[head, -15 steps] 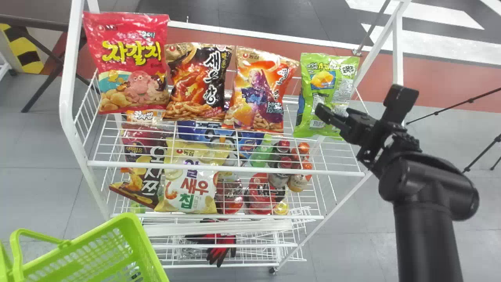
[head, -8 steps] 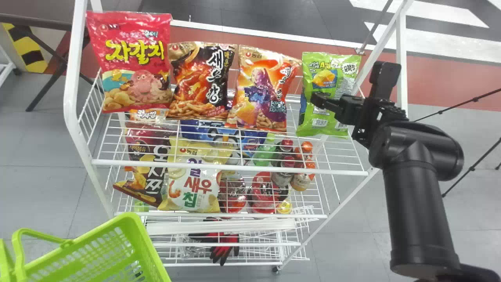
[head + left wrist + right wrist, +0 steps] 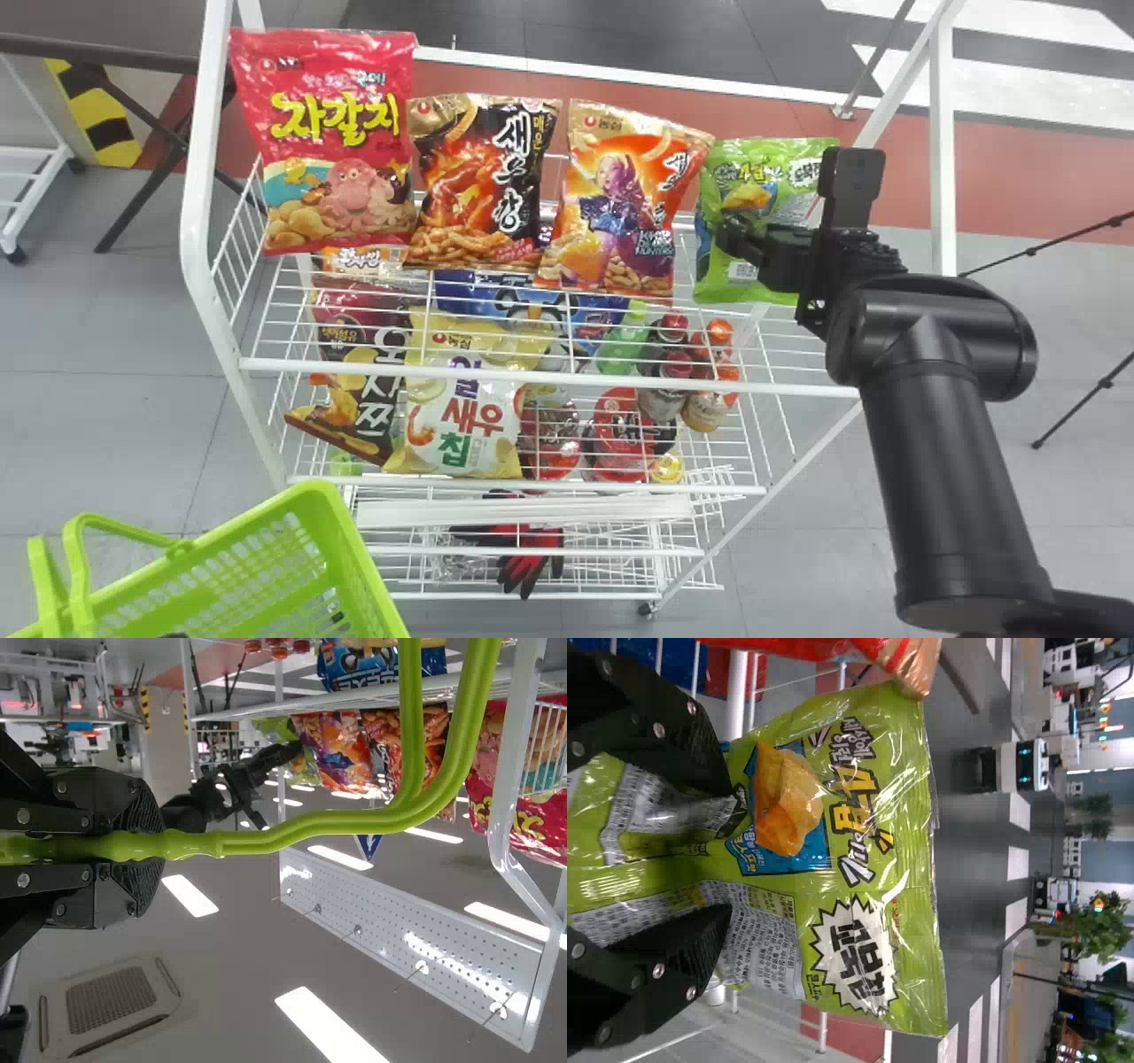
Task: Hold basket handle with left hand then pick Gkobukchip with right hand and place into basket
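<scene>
The Gkobukchip bag [image 3: 753, 199], green, stands at the right end of the top shelf. My right gripper [image 3: 744, 244] has reached its front from the right. In the right wrist view the Gkobukchip [image 3: 859, 859] bulges and creases between the two fingers of my right gripper [image 3: 731, 859], which is closed around its middle. The green basket [image 3: 354, 554] is at the bottom left of the head view, left of the rack's front, its handle [image 3: 75, 576] raised. Seen from the left wrist, my left gripper [image 3: 146, 846] is shut on the handle [image 3: 310, 826].
Red, black and orange snack bags [image 3: 620, 199] stand left of the green one, the orange bag close beside it. The white wire rack [image 3: 549, 377] has a front rail and a slanting right post [image 3: 941, 159]. Lower shelves hold more bags, bottles [image 3: 709, 381] and gloves.
The whole head view has shifted slightly. My right gripper has moved left onto the green bag and closed around it; the bag's top now sits lower and its front is creased. The left side stays similar.
</scene>
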`<action>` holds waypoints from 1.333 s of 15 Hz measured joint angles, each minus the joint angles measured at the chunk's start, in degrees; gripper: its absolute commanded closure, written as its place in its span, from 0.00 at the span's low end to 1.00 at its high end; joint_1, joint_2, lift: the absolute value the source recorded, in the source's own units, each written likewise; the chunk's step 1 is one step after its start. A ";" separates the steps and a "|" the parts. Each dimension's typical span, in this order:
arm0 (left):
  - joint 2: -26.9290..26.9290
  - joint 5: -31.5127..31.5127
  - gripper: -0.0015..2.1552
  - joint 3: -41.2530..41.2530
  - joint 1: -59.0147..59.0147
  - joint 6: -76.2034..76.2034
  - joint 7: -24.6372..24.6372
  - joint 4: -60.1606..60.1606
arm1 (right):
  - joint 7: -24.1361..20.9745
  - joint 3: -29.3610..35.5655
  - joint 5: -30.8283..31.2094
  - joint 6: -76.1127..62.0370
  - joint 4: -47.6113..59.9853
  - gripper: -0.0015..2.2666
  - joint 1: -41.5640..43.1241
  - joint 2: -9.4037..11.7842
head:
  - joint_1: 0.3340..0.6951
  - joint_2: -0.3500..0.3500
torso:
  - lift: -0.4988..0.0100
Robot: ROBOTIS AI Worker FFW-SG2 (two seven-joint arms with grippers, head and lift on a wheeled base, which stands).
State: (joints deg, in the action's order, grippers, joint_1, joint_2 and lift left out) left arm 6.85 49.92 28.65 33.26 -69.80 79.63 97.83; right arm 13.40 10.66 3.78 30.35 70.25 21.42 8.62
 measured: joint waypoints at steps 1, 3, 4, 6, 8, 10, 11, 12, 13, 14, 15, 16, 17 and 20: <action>0.00 0.00 1.00 0.00 -0.06 0.03 -0.01 -0.14 | -1.15 0.14 -0.17 -0.58 0.38 0.99 -0.57 -0.01 | 1.00 0.21 | 0.98; 0.00 -0.14 1.00 0.00 -0.18 0.05 -0.09 -0.39 | -3.69 0.46 -0.76 -1.76 2.22 0.99 -2.10 -0.04 | 1.00 0.18 | 0.98; 0.00 -0.20 1.00 0.00 -0.20 0.05 -0.09 -0.42 | -4.15 0.56 -1.08 -1.95 3.41 0.99 -2.85 -0.06 | 1.00 0.18 | 0.98; 0.00 -0.26 1.00 0.00 -0.23 0.05 -0.12 -0.45 | -4.74 0.57 -1.86 -1.93 6.82 0.99 -4.78 -0.10 | 1.00 0.18 | 0.98; -0.05 -0.30 1.00 -0.06 -0.34 0.05 -0.20 -0.45 | -4.81 0.28 -2.60 -0.92 10.53 0.99 -6.68 -0.26 | 1.00 0.18 | 0.98; -0.08 -0.35 1.00 -0.08 -0.38 0.05 -0.34 -0.49 | -4.96 -0.03 -2.84 1.69 14.07 0.99 -8.02 -0.48 | 1.00 0.19 | 0.98; -0.06 -0.35 1.00 -0.09 -0.39 0.05 -0.31 -0.52 | -5.25 -0.15 -2.70 3.83 15.39 0.99 -8.24 -0.51 | 1.00 0.19 | 0.98; -0.02 -0.35 1.00 -0.09 -0.39 0.05 -0.23 -0.60 | -5.55 -0.32 -2.38 7.05 17.09 0.99 -8.44 -0.53 | 1.00 0.19 | 0.98; -0.01 -0.35 1.00 -0.08 -0.39 0.05 -0.17 -0.75 | -5.96 -0.50 -2.07 10.85 19.22 0.99 -8.70 -0.53 | 1.00 0.19 | 0.98; 0.00 -0.35 1.00 -0.08 -0.39 0.05 -0.11 -0.89 | -6.44 -0.64 -1.87 14.30 21.40 0.99 -9.00 -0.53 | 1.00 0.19 | 0.98; 0.00 -0.35 1.00 -0.08 -0.43 0.05 -0.09 -1.01 | -6.78 -0.74 -1.75 18.00 24.04 0.99 -9.43 -0.53 | 1.00 0.19 | 0.98; 0.00 -0.35 1.00 -0.08 -0.45 0.05 -0.08 -1.08 | -6.84 -0.79 -1.74 20.83 26.25 0.99 -9.80 -0.53 | 1.00 0.18 | 0.98; 0.00 -0.35 1.00 -0.08 -0.48 0.10 -0.02 -1.13 | -6.84 -0.80 -1.93 23.38 28.76 0.99 -10.21 -0.53 | 1.00 0.19 | 0.98; -0.05 -0.36 1.00 -0.09 -0.53 0.29 0.25 -1.21 | -6.48 -0.76 -3.46 28.31 35.54 0.99 -11.31 -0.53 | 1.00 0.20 | 0.98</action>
State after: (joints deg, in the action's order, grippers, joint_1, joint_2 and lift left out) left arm 6.81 49.57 28.56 32.72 -69.51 79.87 96.62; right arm 6.92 9.90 0.32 58.66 105.79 10.11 8.09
